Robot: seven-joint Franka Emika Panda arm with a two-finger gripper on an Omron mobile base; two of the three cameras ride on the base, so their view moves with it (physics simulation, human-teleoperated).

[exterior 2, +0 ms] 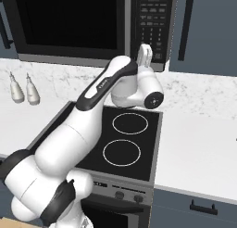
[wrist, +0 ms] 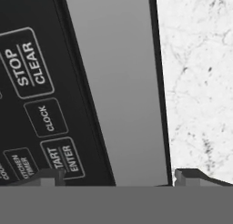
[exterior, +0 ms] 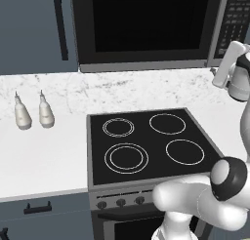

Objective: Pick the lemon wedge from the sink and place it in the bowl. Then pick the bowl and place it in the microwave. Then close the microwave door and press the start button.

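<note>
Black microwave (exterior: 146, 29) w/ door (exterior: 146, 27) shut flush, so I judge only the start press is left. Left base view: gripper (exterior: 229, 63) is up at the lower right corner of the microwave, beside the button panel (exterior: 237, 19); fingers hard to read here.

Right base view: arm reaches up over the cooktop (exterior 2: 127, 139), gripper (exterior 2: 146, 54) right at the panel's (exterior 2: 152, 23) lower rows, looks touching or nearly so; can't tell which.

Hand view: START/ENTER key (wrist: 63, 158) sits low left, just above the left fingertip (wrist: 48, 176); right fingertip (wrist: 191, 176) is off over the marble backsplash (wrist: 200, 82). Jaws stand wide apart, holding nothing. So I reckon the key lies toward the left finger, not centred; press wants a nudge that way. Bowl and lemon wedge: can't tell where from here.
</note>
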